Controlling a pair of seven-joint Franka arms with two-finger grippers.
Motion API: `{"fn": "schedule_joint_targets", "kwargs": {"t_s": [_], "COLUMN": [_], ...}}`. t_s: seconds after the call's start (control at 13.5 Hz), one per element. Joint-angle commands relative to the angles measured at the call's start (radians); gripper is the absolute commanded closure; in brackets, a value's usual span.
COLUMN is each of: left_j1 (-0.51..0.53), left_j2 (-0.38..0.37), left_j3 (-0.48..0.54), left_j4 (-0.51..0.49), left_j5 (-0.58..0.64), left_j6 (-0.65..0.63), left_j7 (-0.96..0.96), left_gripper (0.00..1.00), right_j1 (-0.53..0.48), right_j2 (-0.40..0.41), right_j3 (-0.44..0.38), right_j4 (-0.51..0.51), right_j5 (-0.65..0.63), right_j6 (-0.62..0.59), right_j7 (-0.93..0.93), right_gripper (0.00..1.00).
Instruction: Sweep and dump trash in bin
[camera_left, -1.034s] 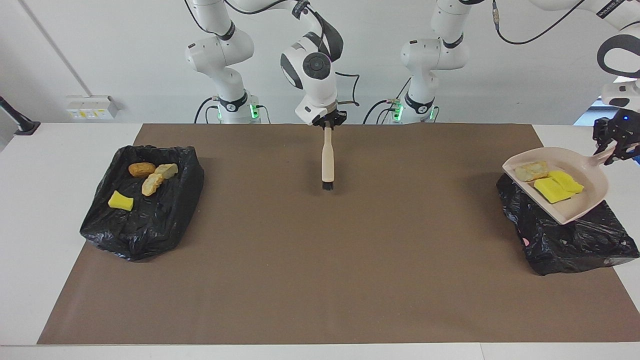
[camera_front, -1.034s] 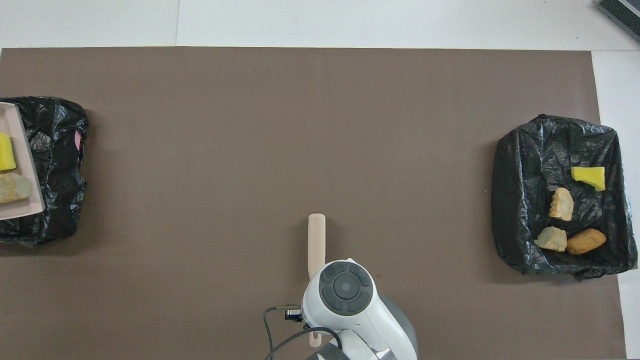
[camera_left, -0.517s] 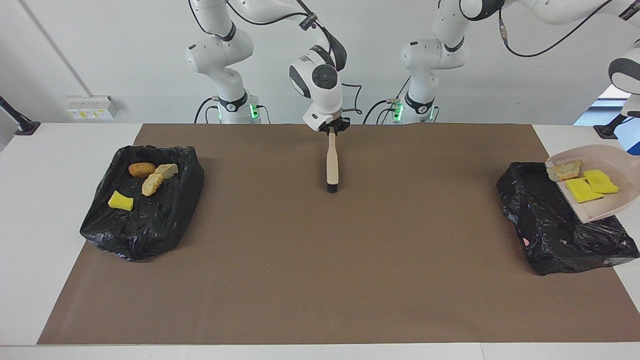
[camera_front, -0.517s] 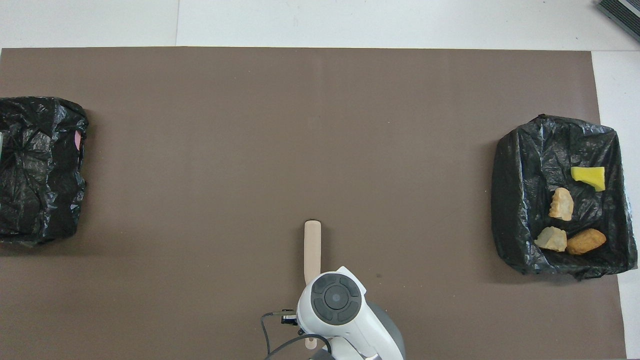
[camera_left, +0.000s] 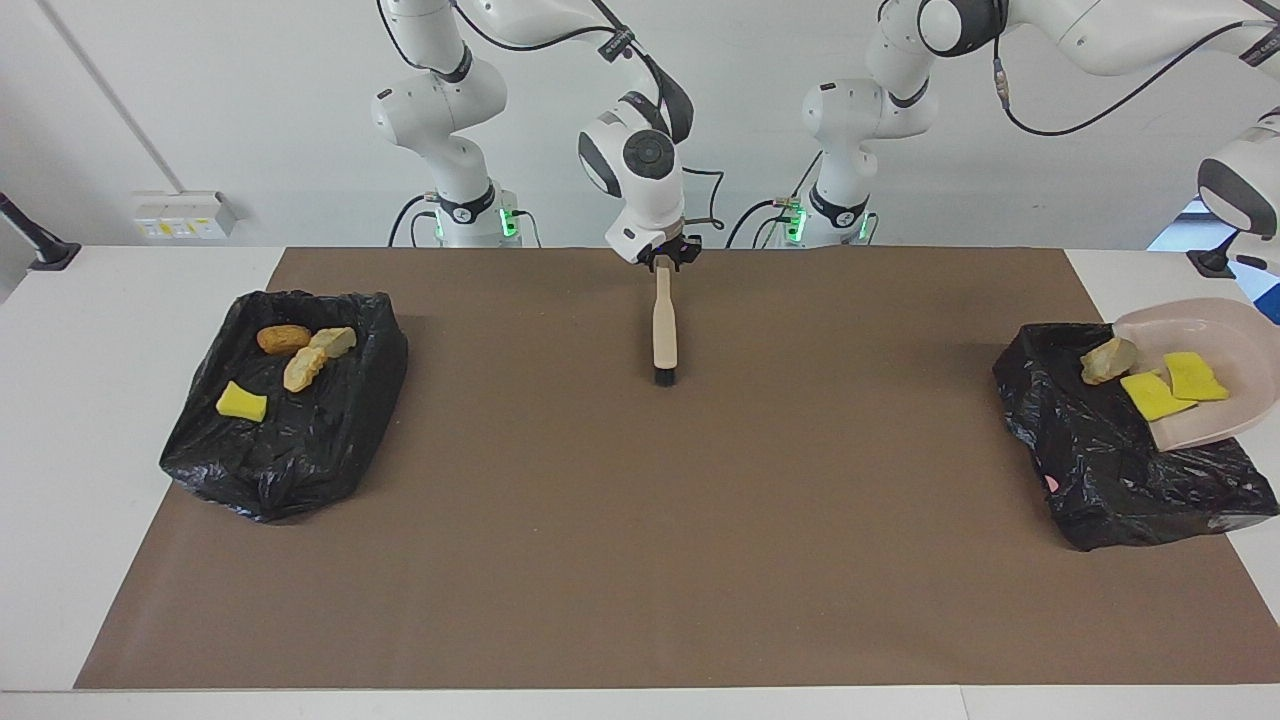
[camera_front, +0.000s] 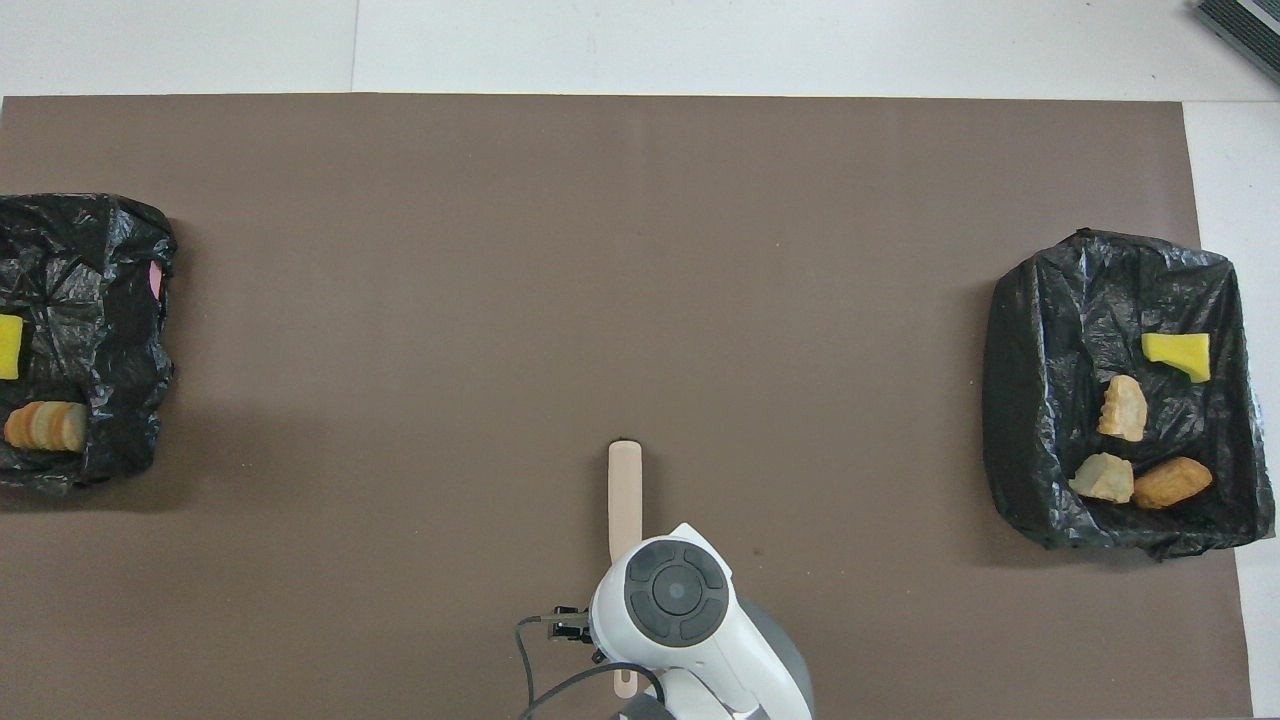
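Facing: dustpan (camera_left: 1215, 330) tipped steeper over bin (camera_left: 1100, 460) than before, tan chunk (camera_left: 1107, 360) slid to its lip, yellow chunks (camera_left: 1155, 395) on it. Left gripper off frame, closed. Right gripper (camera_left: 665, 258) at brush (camera_left: 664, 335) handle, grip unclear.

Overhead: yellow chunk (camera_front: 9, 346) and tan chunk (camera_front: 47, 426) newly over bin (camera_front: 90, 260); brush (camera_front: 625, 490) barely moved.

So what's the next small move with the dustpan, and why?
Probably tip the dustpan a little steeper over the bin: one tan chunk lies at the bin's edge, but two yellow pieces rest on the pan's lip.
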Motion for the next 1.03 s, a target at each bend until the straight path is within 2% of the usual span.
{"fn": "schedule_joint_targets", "kwargs": {"t_s": [0.0, 0.22, 0.3, 0.52, 0.74, 0.96], "left_j1": [-0.022, -0.023, -0.022, -0.023, -0.023, -0.022], "left_j2": [-0.018, -0.021, -0.027, -0.048, -0.1, -0.104], "left_j3": [-0.014, -0.058, -0.104, -0.146, -0.205, -0.254], "left_j4": [0.028, 0.1, 0.102, 0.109, 0.07, 0.065], "left_j5": [0.073, 0.14, 0.164, 0.182, 0.225, 0.196], "left_j6": [-0.098, -0.244, -0.279, -0.357, -0.394, -0.419], "left_j7": [-0.075, -0.225, -0.253, -0.259, -0.433, -0.475], "left_gripper": [1.0, 1.0, 1.0, 1.0, 1.0, 1.0], "right_j1": [-0.06, -0.166, -0.198, -0.298, -0.442, -0.573], "right_j2": [-0.077, -0.135, -0.141, -0.149, -0.177, -0.178], "right_j3": [-0.003, -0.003, -0.003, -0.003, -0.004, -0.004], "right_j4": [0.015, 0.029, 0.039, 0.085, 0.157, 0.265], "right_j5": [-0.055, -0.158, -0.2, -0.345, -0.372, -0.372], "right_j6": [-0.058, -0.118, -0.13, -0.147, -0.188, -0.274], "right_j7": [0.022, 0.01, 0.012, -0.005, -0.152, -0.364], "right_gripper": [0.0, 0.0, 0.0, 0.0, 0.0, 0.0]}}
